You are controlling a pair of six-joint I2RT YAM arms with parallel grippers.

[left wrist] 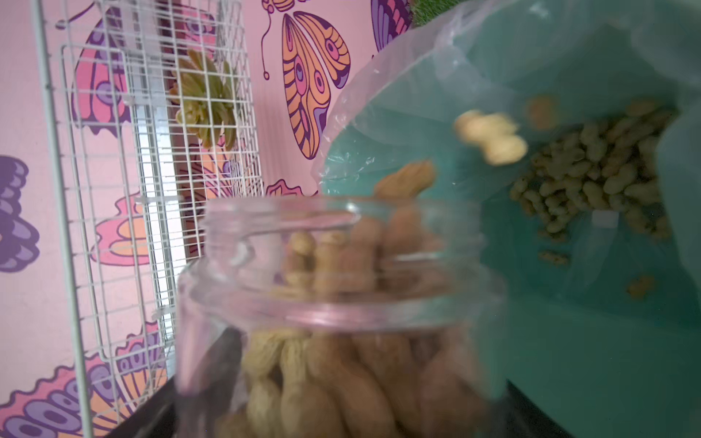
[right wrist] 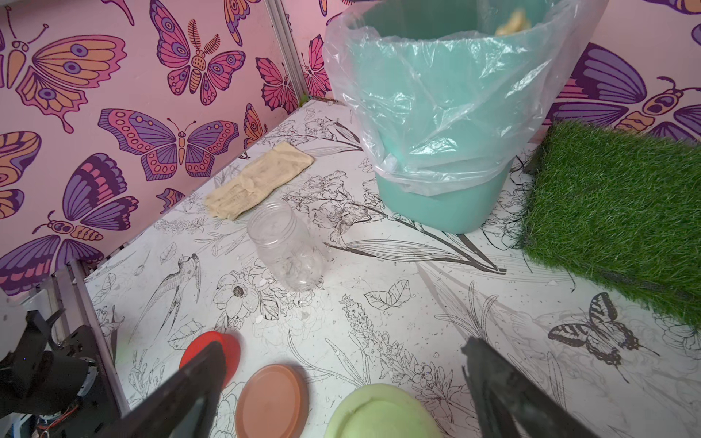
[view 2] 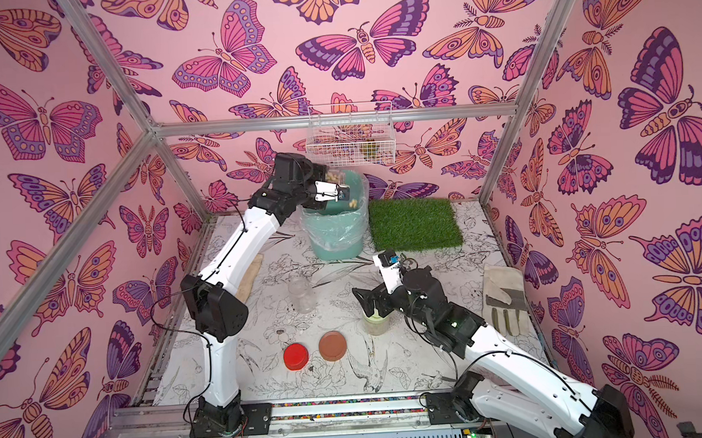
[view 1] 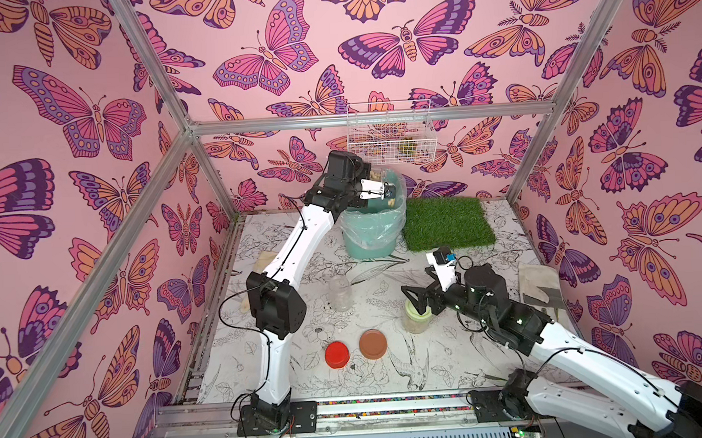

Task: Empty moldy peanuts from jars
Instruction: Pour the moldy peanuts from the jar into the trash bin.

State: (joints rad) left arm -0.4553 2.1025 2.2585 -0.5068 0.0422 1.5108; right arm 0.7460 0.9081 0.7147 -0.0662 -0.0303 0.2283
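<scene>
- My left pincer [view 1: 370, 179] clasps the clear jar [left wrist: 341, 303], probably light and slick, by its wall, tipped over the bin [view 1: 372, 233]; moldy peanuts [left wrist: 333, 379] tumble out.
- My right pincer [right wrist: 343, 345] gapes above the green-lidded jar [view 1: 417, 321].

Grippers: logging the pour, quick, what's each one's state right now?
Left gripper: closed on the open jar, tipped over the teal bin.
Right gripper: open, holding nothing, above the green-lidded jar.

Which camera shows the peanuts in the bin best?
The left wrist view: it looks into the bin at the peanut pile. Both top views show only a few peanuts at its mouth; the right wrist view catches one blurred bit.
</scene>
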